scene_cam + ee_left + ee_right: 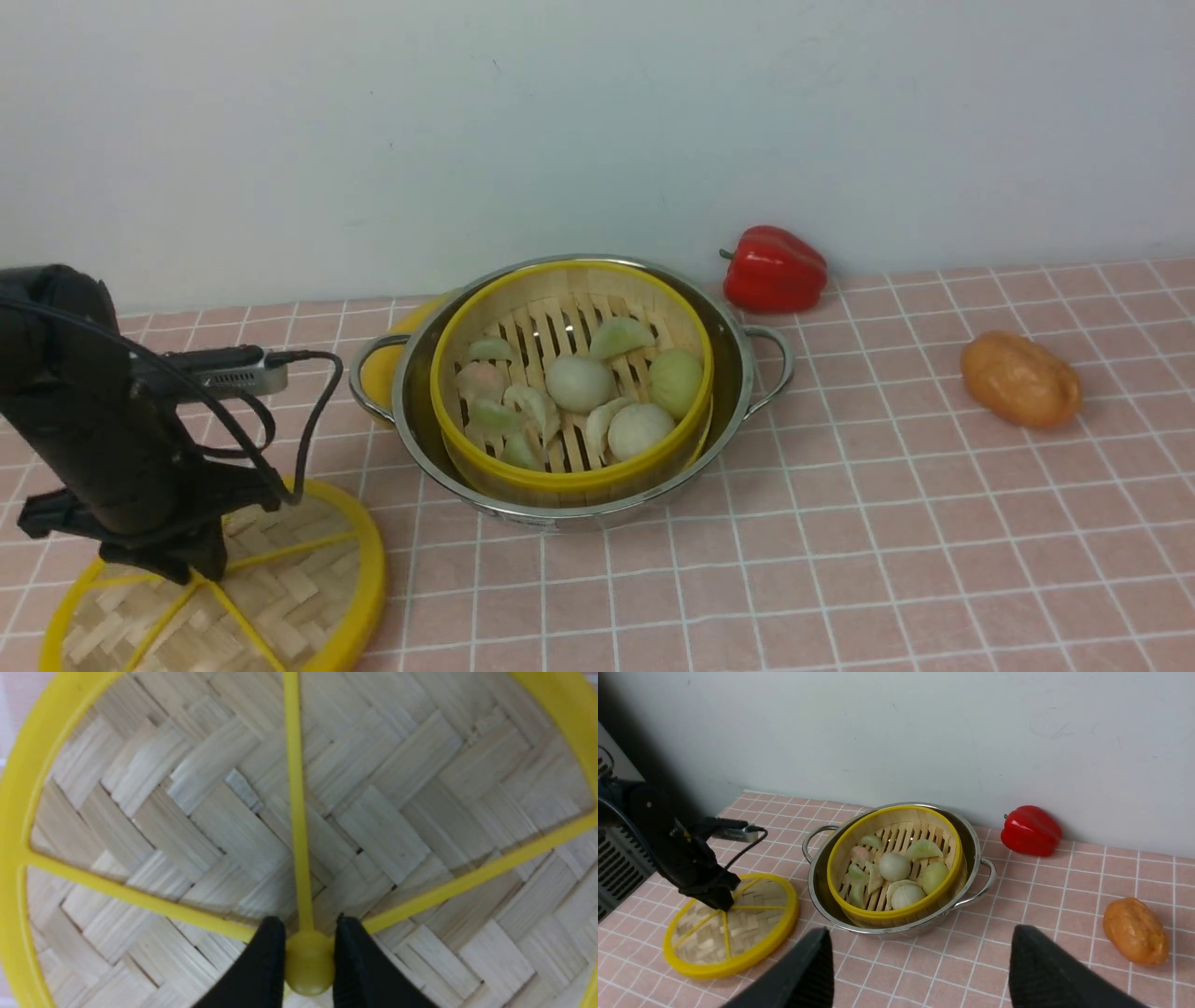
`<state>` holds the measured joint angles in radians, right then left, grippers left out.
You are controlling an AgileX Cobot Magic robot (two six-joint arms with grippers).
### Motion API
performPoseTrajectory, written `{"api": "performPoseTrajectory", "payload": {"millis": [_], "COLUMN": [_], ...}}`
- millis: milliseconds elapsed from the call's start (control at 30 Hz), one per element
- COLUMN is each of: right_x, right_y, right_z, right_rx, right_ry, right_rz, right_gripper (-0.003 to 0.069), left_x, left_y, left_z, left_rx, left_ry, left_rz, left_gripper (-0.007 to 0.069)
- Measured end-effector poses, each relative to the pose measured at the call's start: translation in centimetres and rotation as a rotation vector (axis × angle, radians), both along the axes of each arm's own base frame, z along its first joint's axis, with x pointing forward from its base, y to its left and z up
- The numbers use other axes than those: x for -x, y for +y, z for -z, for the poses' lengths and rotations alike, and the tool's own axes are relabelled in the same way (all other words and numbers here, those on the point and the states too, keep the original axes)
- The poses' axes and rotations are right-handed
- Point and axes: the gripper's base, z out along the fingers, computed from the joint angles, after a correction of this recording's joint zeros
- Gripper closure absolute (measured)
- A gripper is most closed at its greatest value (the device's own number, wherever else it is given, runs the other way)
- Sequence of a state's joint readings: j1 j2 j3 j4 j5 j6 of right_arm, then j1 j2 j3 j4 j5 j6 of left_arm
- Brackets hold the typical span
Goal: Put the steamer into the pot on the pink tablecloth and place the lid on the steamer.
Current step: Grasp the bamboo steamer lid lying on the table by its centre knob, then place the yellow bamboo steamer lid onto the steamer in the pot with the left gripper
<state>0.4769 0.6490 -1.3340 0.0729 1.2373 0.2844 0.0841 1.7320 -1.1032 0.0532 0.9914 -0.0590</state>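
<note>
From the front, the steamer (571, 373) sits inside the pot (738, 392), so only the lid (299, 579) is left to place. It lies flat on the cloth (840, 523) under the left hand (198, 567). The left wrist view shows both fingers (261, 961) pressing the hub (308, 963), grasping it, probably to lift the lid. In the right wrist view the right hand (920, 970) is released and empty, probably not needed now.

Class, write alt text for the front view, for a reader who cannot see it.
A bamboo steamer holding dumplings sits inside a steel pot on a pink grid tablecloth. At near left, the left gripper is down on the hub of the woven lid, which lies flat on the cloth. A red pepper and an orange-brown potato-shaped item lie at right.
</note>
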Motion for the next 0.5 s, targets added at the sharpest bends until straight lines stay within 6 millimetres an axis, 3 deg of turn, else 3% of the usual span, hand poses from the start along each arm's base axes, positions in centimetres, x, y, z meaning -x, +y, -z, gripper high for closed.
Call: {"api": "performPoseTrajectory", "payload": {"millis": [100,133,267,333,400,500], "right_x": [0.0,0.0,0.0,0.0,0.0,0.0], "right_y": [0.0,0.0,0.0,0.0,0.0,0.0], "right_z": [0.0,0.0,0.0,0.0,0.0,0.0], "right_rx": [-0.005,-0.007,-0.011,-0.011,-0.012,-0.017], "right_ry": [0.003,0.004,0.006,0.006,0.007,0.010], "right_rz": [0.002,0.003,0.005,0.005,0.005,0.007], "right_gripper": [0.0168,0.0168,0.0168,0.0168,0.0168,0.0168], "left_x": [-0.7,-1.3,-3.5,-4.1,-4.8,-5.6], "left_y": [0.6,1.1,1.0,0.0,-2.7,-8.0], "left_z": [-2.5,-5.1,-12.3,-14.5,-17.3,-19.5], "left_rx": [-0.065,-0.117,-0.153,-0.146,-0.111,-0.063], "left_ry": [-0.006,-0.036,-0.245,-0.326,-0.428,-0.519], "left_rz": [0.022,0.022,0.014,0.042,0.122,0.260], "left_gripper": [0.0501,0.0501,0.0501,0.0501,0.0501,0.0501]}}
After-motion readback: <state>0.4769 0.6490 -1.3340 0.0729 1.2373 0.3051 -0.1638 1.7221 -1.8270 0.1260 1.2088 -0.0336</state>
